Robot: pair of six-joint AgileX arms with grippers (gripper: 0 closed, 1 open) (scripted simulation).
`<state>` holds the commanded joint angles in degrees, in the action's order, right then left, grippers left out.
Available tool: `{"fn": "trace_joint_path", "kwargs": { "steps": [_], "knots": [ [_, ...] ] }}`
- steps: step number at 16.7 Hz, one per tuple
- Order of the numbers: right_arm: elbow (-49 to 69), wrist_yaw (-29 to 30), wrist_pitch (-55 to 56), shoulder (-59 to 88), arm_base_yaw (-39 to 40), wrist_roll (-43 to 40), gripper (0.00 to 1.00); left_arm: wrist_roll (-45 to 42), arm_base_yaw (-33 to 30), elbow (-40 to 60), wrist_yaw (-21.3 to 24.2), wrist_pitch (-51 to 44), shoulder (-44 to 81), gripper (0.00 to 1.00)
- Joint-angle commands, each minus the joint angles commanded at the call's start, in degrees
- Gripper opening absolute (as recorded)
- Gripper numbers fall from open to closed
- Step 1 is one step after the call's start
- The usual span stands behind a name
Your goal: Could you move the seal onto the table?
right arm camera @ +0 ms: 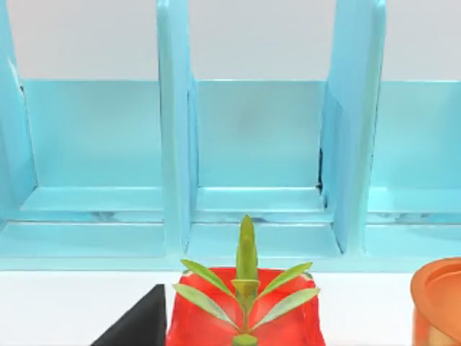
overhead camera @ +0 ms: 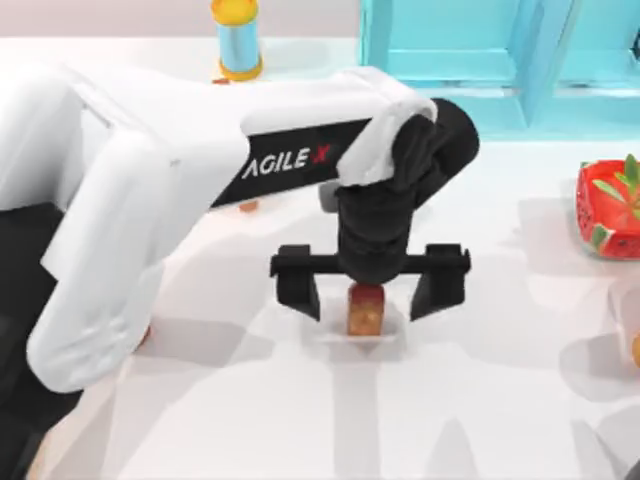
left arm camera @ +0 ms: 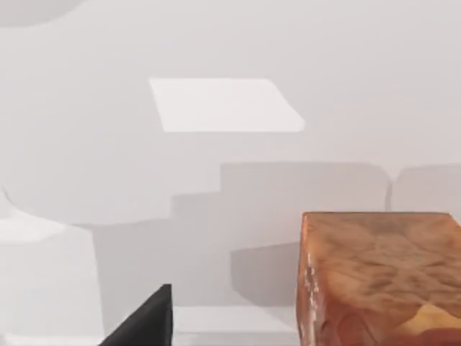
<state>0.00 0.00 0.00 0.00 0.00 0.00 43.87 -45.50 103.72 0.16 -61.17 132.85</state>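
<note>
A: Where's the seal (overhead camera: 366,308)?
B: Upright on the white desk (overhead camera: 500,400), directly under the left claw (overhead camera: 368,290), between its widely spread fingers; nothing is held.
A: Handling?
B: Likely a small, stiff, light block. Pinch the flat amber sides low down, not the rounded red cap.

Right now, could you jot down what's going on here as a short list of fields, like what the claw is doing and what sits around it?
Working arm: left arm, reaching over the middle of the white table
Left claw: open, fingers on either side of the seal without touching
Seal: small amber-brown block with dark red top, upright on the table
Behind: turquoise shelf unit; blue spool with yellow ends
Right edge: red pot with green leaves
Right claw: facing the shelf unit, one black fingertip visible
</note>
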Motion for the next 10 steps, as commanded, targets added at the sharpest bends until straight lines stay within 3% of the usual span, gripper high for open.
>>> {"fn": "trace_joint_path", "kwargs": {
  "steps": [3,10],
  "knots": [
    [0.0,0.0,0.0,0.0,0.0,0.0,1.0,0.4,-0.2,5.8,0.1,-5.7,1.1,1.0],
    [0.0,0.0,0.0,0.0,0.0,0.0,1.0,0.3,-0.5,31.0,0.0,-29.4,1.8,1.0]
  ]
}}
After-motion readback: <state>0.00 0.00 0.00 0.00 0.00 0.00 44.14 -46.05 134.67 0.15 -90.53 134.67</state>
